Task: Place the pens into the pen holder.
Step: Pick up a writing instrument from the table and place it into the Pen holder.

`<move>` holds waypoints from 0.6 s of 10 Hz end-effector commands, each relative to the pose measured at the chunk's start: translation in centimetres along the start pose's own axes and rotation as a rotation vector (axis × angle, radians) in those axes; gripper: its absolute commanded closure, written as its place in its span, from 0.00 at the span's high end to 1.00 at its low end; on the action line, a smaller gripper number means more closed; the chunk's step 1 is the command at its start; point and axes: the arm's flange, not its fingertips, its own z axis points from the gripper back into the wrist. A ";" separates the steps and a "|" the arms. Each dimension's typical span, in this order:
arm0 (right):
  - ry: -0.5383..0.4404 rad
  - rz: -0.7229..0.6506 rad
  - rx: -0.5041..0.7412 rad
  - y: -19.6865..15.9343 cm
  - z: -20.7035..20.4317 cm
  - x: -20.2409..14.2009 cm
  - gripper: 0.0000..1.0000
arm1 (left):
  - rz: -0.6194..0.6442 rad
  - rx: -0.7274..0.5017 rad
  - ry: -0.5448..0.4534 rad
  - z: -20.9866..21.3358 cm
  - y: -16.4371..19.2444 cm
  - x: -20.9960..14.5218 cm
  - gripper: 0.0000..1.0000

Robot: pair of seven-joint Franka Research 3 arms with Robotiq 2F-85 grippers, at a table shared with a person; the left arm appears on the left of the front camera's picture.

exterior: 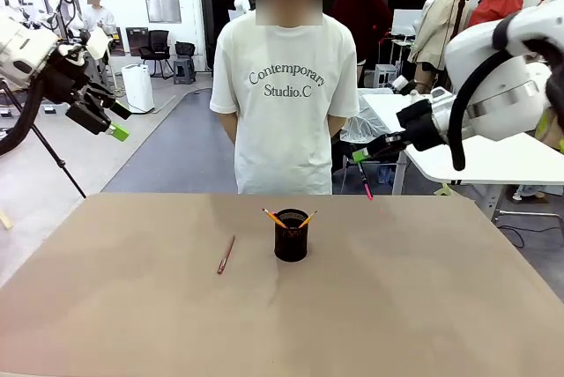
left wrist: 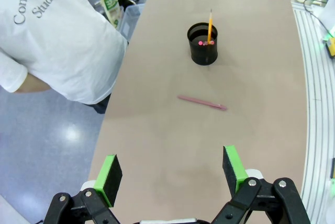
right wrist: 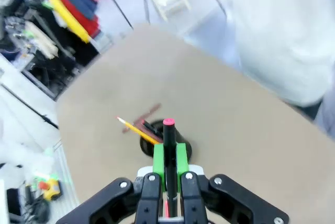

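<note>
The black mesh pen holder point(exterior: 291, 238) point(left wrist: 202, 46) stands mid-table with a yellow pencil point(exterior: 274, 218) point(left wrist: 210, 25) point(right wrist: 137, 128) leaning in it. A reddish-brown pen point(exterior: 226, 255) point(left wrist: 201, 102) lies flat on the table to the holder's left. My right gripper point(exterior: 359, 155) point(right wrist: 168, 161) is shut on a black pen with a red end point(exterior: 364, 180) point(right wrist: 168, 130), held in the air above and to the right of the holder. The right wrist view has the holder point(right wrist: 145, 145) partly hidden behind the pads. My left gripper point(exterior: 110, 126) point(left wrist: 172, 169) hangs open and empty, high over the table's left side.
A person in a white T-shirt point(exterior: 284, 104) point(left wrist: 52, 41) stands at the far edge, arms behind the back. The brown tabletop point(exterior: 397, 306) is bare around the holder and the lying pen. A white table point(exterior: 493, 161) sits behind my right arm.
</note>
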 end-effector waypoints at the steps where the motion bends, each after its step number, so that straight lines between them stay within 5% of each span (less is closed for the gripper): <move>1: -0.125 0.108 0.079 0.8 0.8 -2.0 0.00 | -0.003 0.004 0.001 0.2 0.1 0.0 1.00; 2: -0.227 0.127 0.085 1.2 0.3 -1.7 0.00 | -0.003 0.004 0.001 0.2 0.1 0.0 1.00; 4: -0.281 0.138 0.087 1.2 0.3 -1.2 0.00 | -0.003 0.004 0.001 0.2 0.1 0.0 1.00; 6: -0.194 0.114 0.054 1.2 1.0 -0.3 0.00 | -0.003 0.004 0.001 0.2 0.1 0.0 1.00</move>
